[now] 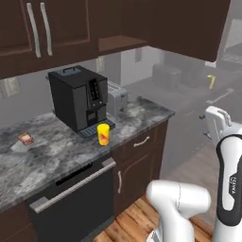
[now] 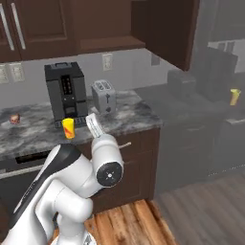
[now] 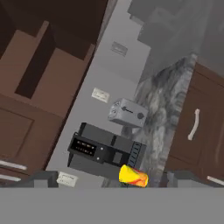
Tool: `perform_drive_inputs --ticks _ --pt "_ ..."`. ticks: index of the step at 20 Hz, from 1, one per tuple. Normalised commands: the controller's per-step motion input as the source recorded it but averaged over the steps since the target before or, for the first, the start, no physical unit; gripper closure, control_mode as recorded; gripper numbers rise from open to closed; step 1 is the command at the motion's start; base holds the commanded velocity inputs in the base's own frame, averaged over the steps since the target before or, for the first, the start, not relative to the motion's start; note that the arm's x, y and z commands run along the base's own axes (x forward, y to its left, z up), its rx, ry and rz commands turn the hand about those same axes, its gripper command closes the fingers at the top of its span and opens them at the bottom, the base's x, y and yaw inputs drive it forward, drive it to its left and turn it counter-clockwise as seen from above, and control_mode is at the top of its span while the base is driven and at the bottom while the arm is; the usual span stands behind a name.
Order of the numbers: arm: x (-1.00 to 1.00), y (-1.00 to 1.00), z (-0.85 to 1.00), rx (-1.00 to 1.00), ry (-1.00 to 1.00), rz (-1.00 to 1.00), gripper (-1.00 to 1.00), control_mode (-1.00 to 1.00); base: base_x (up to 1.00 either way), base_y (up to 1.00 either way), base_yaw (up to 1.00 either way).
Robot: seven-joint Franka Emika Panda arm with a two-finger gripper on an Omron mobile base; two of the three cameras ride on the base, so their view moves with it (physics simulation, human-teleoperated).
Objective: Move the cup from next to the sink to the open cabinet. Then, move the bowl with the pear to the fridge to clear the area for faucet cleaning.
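The robot's white arm (image 2: 72,182) rises nearest to the cameras, folded up in front of the lower cabinets, well back from the counter. In the hand view the gripper (image 3: 107,179) shows two dark fingertips (image 3: 43,178) standing far apart at the bottom edge, so the claw is spread wide with nothing between its fingers.

Just beyond the arm runs the grey marbled counter (image 1: 42,156), with a dishwasher front (image 1: 71,198) below it and dark brown drawers with silver handles to the right. On the counter, close to its near edge, stands the cup (image 1: 103,133), a small yellow tumbler with a red-orange splash, upright. It sits just in front of the drip tray of the black coffee machine (image 1: 78,97), touching or almost touching it; which of the two cannot be told. In the hand view the cup (image 3: 133,176) lies low in the picture, between the two fingertips but well beyond them.

To the right of the coffee machine, a little farther back, stands a silver toaster (image 2: 104,95). Far to the left on the counter lies a small red-labelled packet (image 1: 26,138).

Above, against the wall, hang dark brown cabinets with silver bar handles (image 1: 38,28), and to their right the open cabinet (image 1: 120,43) shows a bare shelf board. Beyond the counter's right end the room fades into grey haze.
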Motion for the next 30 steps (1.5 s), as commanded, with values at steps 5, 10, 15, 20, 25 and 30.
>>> perform_drive_inputs --ticks 5,10,15,20,25,30 --pt "0.00 0.00 0.00 0.00 0.00 0.00 -1.00 1.00 0.80 -0.21 0.35" --pt "0.00 0.00 0.00 0.00 0.00 0.00 -1.00 1.00 0.67 -0.03 0.34" --pt "0.00 0.00 0.00 0.00 0.00 0.00 -1.00 1.00 0.46 -0.02 0.29" --pt "0.00 0.00 0.00 0.00 0.00 0.00 -1.00 1.00 0.56 -0.49 0.22" --pt "0.00 0.00 0.00 0.00 0.00 0.00 -1.00 1.00 0.38 -0.50 0.21" --pt "0.00 0.00 0.00 0.00 0.00 0.00 -1.00 1.00 0.03 -0.04 0.06"
